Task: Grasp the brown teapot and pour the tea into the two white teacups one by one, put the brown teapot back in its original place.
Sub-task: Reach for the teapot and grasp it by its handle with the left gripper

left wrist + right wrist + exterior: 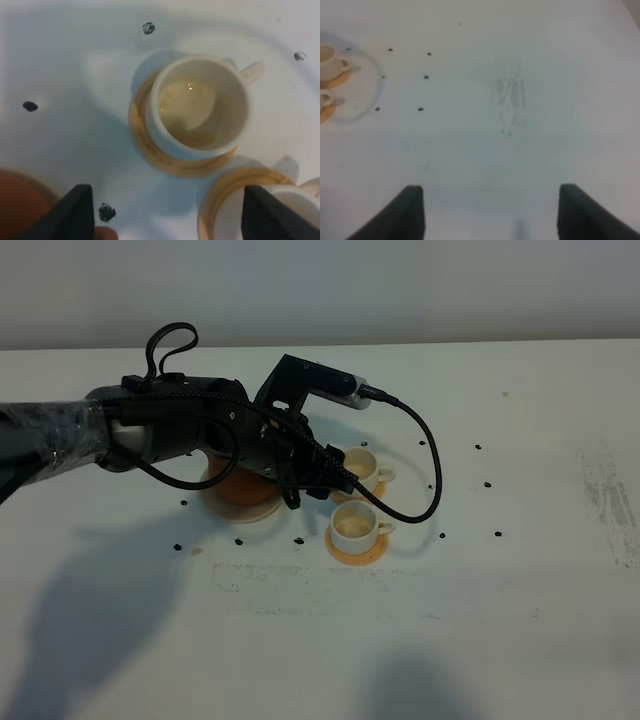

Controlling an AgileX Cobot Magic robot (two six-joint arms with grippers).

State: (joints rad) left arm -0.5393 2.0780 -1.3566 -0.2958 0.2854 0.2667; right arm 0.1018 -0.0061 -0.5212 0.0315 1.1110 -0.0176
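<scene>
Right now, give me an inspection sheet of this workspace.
Surface: white table, scuffed patch on its right.
Job's things: brown teapot mostly hidden under the left arm, apparently on the beige saucer; two white teacups, each on an orange coaster.
Clutter: black specks scattered round the cups.
Grippers: left gripper open above the cups, holding nothing; right gripper open over bare table.
Cables: black cable loops from the left wrist beside the cups.
Surroundings: pale wall; nothing else seen.

Dim, hazy, broad soft shadows
</scene>
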